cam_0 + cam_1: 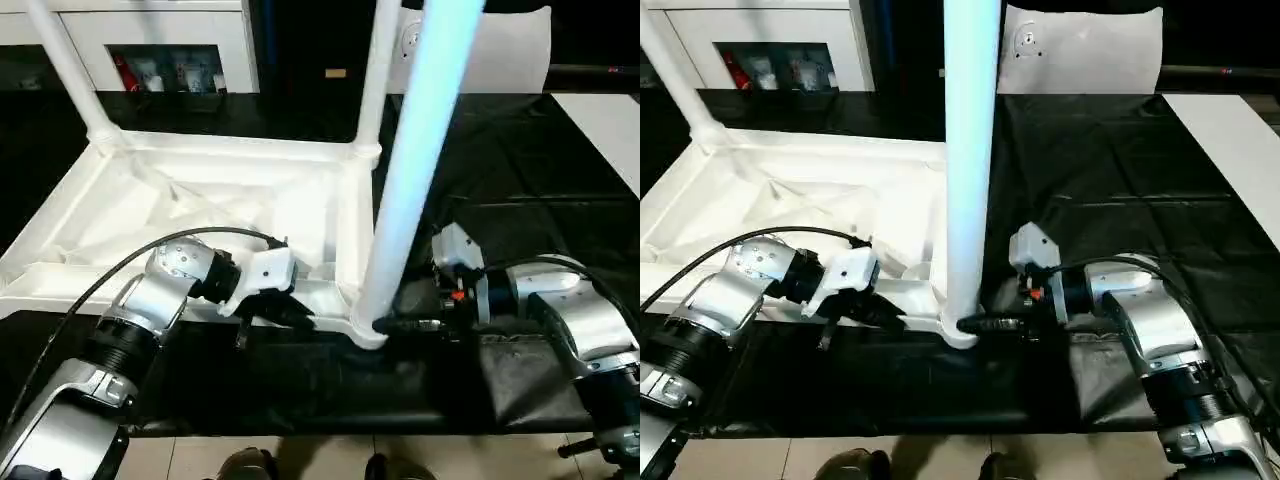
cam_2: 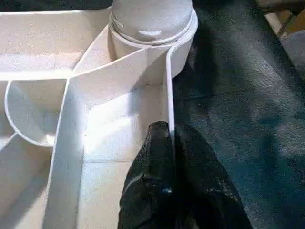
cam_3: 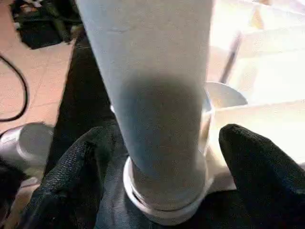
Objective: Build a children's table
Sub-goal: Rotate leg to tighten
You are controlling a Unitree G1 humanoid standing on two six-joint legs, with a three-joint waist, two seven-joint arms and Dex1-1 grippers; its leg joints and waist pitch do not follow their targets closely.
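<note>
The white tabletop (image 1: 200, 215) lies upside down on the black cloth, ribbed side up. Three white legs stand in its corner sockets: far left (image 1: 70, 70), far right (image 1: 375, 80), and the near right leg (image 1: 410, 180), close to the camera. My left gripper (image 1: 285, 315) is shut on the tabletop's near rim wall (image 2: 169, 102), one finger (image 2: 157, 157) inside the rim and one outside. My right gripper (image 1: 990, 325) is open at the foot of the near right leg (image 3: 157, 95). A finger (image 3: 71, 176) sits on each side of the leg just above the socket (image 3: 167, 210).
A white cabinet with glass doors (image 1: 160, 50) stands at the back left. A flat white board (image 1: 610, 130) lies at the right edge of the black cloth (image 1: 520, 160). Another white panel (image 1: 1080, 50) leans at the back. Dark shoes (image 1: 245, 465) show on the tiled floor below.
</note>
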